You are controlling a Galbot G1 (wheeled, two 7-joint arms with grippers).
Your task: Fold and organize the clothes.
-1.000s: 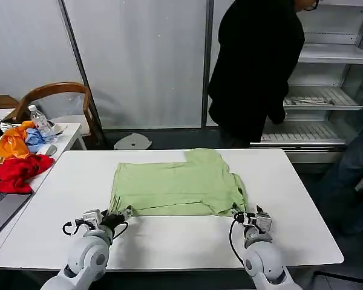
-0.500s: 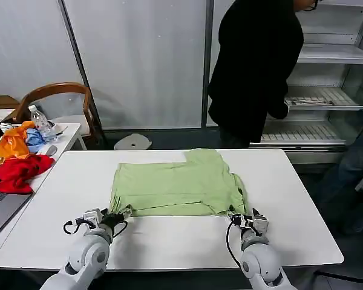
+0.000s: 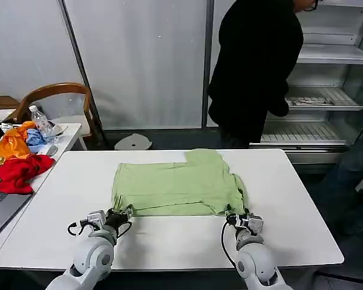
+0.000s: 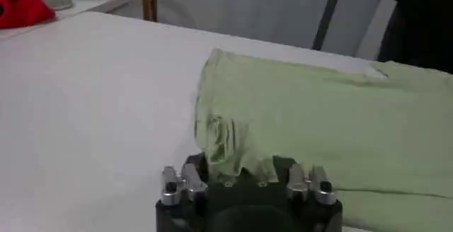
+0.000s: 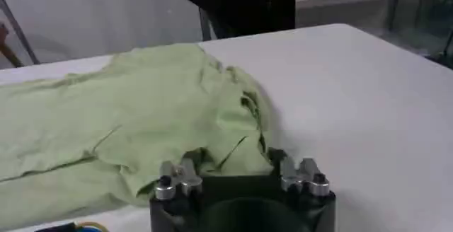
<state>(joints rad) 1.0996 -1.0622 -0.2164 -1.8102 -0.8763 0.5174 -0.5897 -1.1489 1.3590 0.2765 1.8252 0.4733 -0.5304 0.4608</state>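
Note:
The light green T-shirt lies flat on the white table, partly folded, with one sleeve pointing to the far side. My left gripper is at its near left corner. In the left wrist view that corner rises in a bunch into the left gripper, which is shut on it. My right gripper is at the near right corner. In the right wrist view the creased hem runs in between the fingers of the right gripper, shut on the cloth.
A pile of red, orange and blue garments and a water bottle sit on a side table at the left. A person in black stands beyond the table's far edge, by metal shelves. A wooden chair is behind.
The right arm has shifted a little to the left along the near edge, and the left arm a little to the right. The T-shirt's near right corner has bunched slightly inward.

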